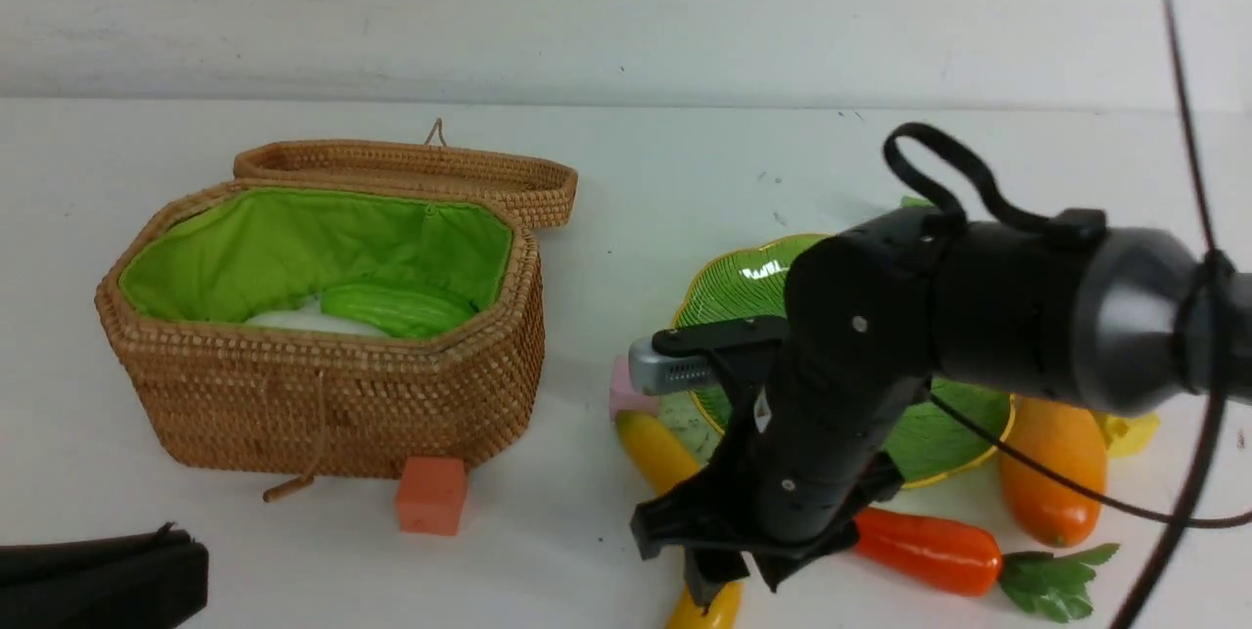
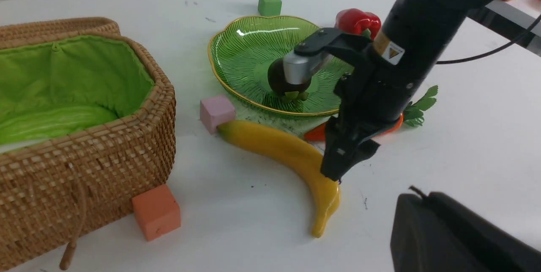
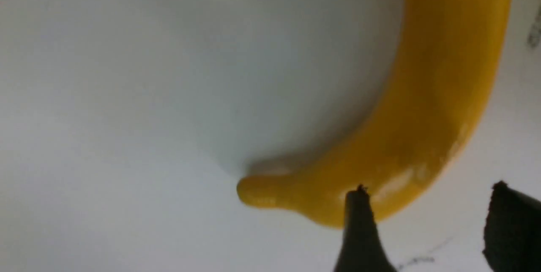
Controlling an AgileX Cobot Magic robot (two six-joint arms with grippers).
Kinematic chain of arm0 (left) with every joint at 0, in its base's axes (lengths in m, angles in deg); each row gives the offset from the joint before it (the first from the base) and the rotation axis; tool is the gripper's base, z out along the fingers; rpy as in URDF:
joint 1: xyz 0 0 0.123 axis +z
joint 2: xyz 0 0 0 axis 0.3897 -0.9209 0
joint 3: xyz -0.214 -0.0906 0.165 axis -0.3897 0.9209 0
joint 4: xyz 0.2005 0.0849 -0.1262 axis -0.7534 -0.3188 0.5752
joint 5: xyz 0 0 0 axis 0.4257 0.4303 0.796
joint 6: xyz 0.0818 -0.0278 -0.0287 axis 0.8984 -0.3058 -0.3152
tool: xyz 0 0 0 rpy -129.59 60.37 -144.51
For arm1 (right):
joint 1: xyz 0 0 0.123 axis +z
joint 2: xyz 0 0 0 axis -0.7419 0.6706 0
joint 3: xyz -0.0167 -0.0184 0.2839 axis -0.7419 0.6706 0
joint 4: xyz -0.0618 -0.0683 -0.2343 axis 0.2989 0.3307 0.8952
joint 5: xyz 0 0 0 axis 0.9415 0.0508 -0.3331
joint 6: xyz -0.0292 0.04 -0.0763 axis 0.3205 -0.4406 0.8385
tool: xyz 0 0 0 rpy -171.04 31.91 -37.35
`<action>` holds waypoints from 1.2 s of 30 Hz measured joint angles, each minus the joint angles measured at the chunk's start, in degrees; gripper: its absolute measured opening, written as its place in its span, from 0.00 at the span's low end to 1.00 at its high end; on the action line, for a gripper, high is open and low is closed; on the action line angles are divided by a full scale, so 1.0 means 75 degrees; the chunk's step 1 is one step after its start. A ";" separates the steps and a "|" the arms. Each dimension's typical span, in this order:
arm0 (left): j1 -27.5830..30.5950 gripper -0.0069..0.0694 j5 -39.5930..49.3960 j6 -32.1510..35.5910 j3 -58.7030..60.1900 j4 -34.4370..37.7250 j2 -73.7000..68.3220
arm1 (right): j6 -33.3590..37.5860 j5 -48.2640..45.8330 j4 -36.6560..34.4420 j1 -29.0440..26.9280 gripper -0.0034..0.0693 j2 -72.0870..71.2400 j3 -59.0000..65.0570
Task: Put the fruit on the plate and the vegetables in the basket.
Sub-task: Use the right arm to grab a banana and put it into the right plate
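Front view faces forward; both wrist views share the banana (image 2: 279, 147), right closest.

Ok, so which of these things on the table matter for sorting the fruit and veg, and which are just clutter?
For the job: banana, mangosteen, mango, carrot, red pepper, cucumber, radish, plate, basket.

Lying about: orange cube, pink cube, green cube.

We see bright, even light from above on the white bench (image 1: 685, 169), with only faint, soft shadows beside the basket (image 1: 323, 394). A white glare streak lies on the plate (image 2: 249, 52). In the right wrist view the banana (image 3: 444, 94) looks soft and unfocused, and the right claw (image 3: 429, 204) shows as blurred dark shapes.
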 joint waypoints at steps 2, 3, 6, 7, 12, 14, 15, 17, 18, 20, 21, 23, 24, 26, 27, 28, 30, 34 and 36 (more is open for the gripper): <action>0.0000 0.07 0.0000 0.0000 0.0000 0.0000 0.0000 | -0.0063 0.0264 0.0052 0.0000 0.69 0.0235 -0.0081; 0.0000 0.07 0.0000 0.0000 0.0000 0.0000 0.0000 | -0.0073 0.0264 0.0064 0.0000 0.69 0.0255 -0.0080; 0.0000 0.07 0.0000 0.0000 0.0000 0.0007 0.0000 | -0.0368 0.0581 0.0365 0.0000 0.70 0.0534 -0.0105; 0.0000 0.07 0.0000 0.0000 0.0000 0.0007 0.0000 | -0.0494 0.0655 0.0468 0.0000 0.70 0.0612 -0.0105; 0.0000 0.07 0.0040 0.0000 0.0006 0.0007 0.0000 | -0.0936 0.0811 0.0744 0.0000 0.62 0.0874 -0.0111; 0.0000 0.07 0.0052 0.0000 0.0006 0.0007 0.0000 | -0.1007 0.0823 0.0773 0.0000 0.55 0.0910 -0.0111; 0.0000 0.07 0.0052 0.0000 0.0006 0.0007 0.0000 | -0.1016 0.0831 0.0773 0.0000 0.52 0.0916 -0.0111; 0.0000 0.07 0.0052 0.0000 0.0006 0.0007 0.0000 | -0.1015 0.0831 0.0773 0.0000 0.50 0.0917 -0.0119; 0.0000 0.07 0.0052 0.0000 0.0006 0.0007 0.0000 | -0.1015 0.0824 0.0773 0.0000 0.50 0.0917 -0.0119; 0.0000 0.07 0.0060 0.0000 0.0006 0.0007 0.0000 | -0.1015 0.0791 0.0773 0.0000 0.50 0.0917 -0.0119; 0.0000 0.07 0.0060 0.0000 0.0006 0.0007 0.0000 | -0.1004 0.0750 0.0773 0.0000 0.50 0.0910 -0.0119; 0.0000 0.07 0.0060 0.0000 0.0006 0.0007 0.0000 | -0.0921 0.0589 0.0773 0.0000 0.50 0.0839 -0.0119; 0.0000 0.07 0.0060 0.0000 0.0006 0.0007 0.0000 | -0.0874 0.0412 0.0773 0.0000 0.50 0.0719 -0.0119; 0.0000 0.07 0.0060 0.0000 0.0006 0.0007 0.0000 | -0.0856 0.0290 0.0773 0.0000 0.50 0.0531 -0.0119; 0.0000 0.07 0.0060 0.0000 0.0006 0.0007 0.0000 | -0.0841 0.0093 0.0773 0.0000 0.50 0.0221 -0.0119; 0.0000 0.07 0.0060 0.0000 0.0006 0.0007 0.0000 | -0.0841 -0.0043 0.0773 0.0000 0.50 -0.0100 -0.0119; 0.0000 0.07 0.0060 0.0000 0.0006 0.0014 0.0000 | -0.0810 -0.0319 0.0773 0.0000 0.50 -0.0709 -0.0119; 0.0000 0.07 0.0066 0.0000 0.0006 0.0022 0.0000 | -0.0682 -0.0691 0.0780 0.0000 0.50 -0.1791 -0.0119; 0.0000 0.07 0.0059 0.0000 0.0006 0.0028 0.0000 | -0.0652 -0.0790 0.0862 0.0000 0.50 -0.2277 -0.0119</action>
